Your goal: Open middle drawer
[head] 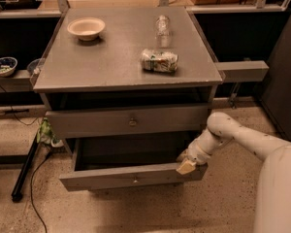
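Grey wooden cabinet seen from above and in front, with the robot's pale arm reaching in from the right.

**Progress.** The middle drawer stands pulled well out from the cabinet body. Its flat front sits forward of the drawer above, and its dark interior is open to view behind the front. A small round knob marks the centre of the front. The gripper is at the right end of this front, against its top edge and well away from the knob. Whether it grips the edge or only rests against it cannot be told. Judged from this position, the opening itself looks essentially done. What may remain is a little more travel, if the drawer has any, and the release and withdrawal of the arm. The lowest drawer is hidden beneath the open one.

**Labels and writing.** A can lies on its side on the cabinet top and carries a green and white printed wrap, but no word or brand on it can be read. A clear bottle behind it and a pale bowl at the far left show no legible marking. The drawer fronts bear no text.
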{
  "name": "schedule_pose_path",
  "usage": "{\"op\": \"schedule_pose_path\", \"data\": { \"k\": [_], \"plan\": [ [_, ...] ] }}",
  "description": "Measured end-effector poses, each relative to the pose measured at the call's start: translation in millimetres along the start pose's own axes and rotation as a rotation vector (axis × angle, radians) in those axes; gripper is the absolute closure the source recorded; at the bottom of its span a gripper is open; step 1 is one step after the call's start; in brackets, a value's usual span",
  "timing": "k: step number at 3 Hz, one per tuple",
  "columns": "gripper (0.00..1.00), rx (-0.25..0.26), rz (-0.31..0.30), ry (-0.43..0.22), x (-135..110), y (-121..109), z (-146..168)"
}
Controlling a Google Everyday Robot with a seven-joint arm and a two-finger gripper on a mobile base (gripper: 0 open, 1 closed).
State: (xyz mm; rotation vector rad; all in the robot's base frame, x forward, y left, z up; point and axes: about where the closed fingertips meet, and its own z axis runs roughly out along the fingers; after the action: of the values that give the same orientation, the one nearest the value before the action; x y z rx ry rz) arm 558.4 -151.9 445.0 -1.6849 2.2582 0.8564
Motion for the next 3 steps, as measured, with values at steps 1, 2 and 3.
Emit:
{"op": "schedule_pose_path", "data": {
  "k": [1, 2, 3],
  "plan": [
    [0.96, -0.012, -0.005, -0.013, -3.0, 3.2, -5.7],
    [0.73, -0.012, -0.005, -0.013, -3.0, 3.2, -5.6],
    [0.50, -0.012, -0.005, -0.013, -3.0, 3.2, -5.6]
  ]
}}
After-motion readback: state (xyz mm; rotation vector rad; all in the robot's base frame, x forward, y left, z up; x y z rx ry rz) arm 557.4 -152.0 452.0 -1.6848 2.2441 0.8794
